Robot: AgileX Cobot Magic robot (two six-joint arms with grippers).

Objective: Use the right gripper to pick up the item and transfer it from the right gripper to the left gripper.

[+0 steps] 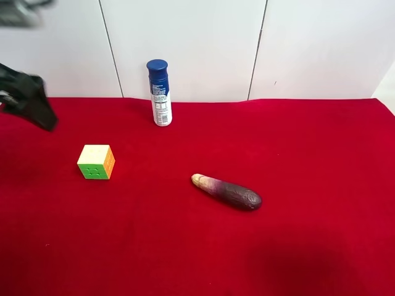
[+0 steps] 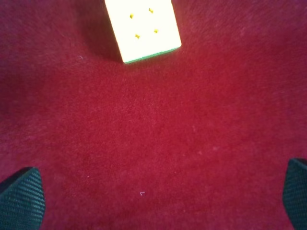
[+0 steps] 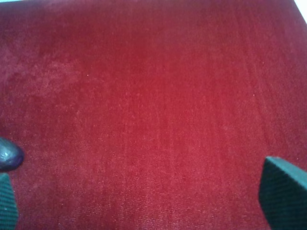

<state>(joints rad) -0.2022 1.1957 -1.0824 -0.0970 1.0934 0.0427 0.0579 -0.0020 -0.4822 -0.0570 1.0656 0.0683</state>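
Note:
The puzzle cube (image 1: 96,161), pale yellow on top with green and orange sides, sits on the red cloth at the left. It also shows in the left wrist view (image 2: 143,28), well ahead of my left gripper (image 2: 158,201), which is open and empty. A black arm part (image 1: 28,98) shows at the exterior high view's left edge, behind the cube. My right gripper (image 3: 144,201) is open and empty over bare cloth, with the cube out of its view. The right arm does not show in the exterior high view.
A dark purple eggplant-like object (image 1: 226,191) lies near the middle of the cloth; its end shows in the right wrist view (image 3: 8,154) beside one finger. A blue-capped white can (image 1: 159,92) stands at the back by the white wall.

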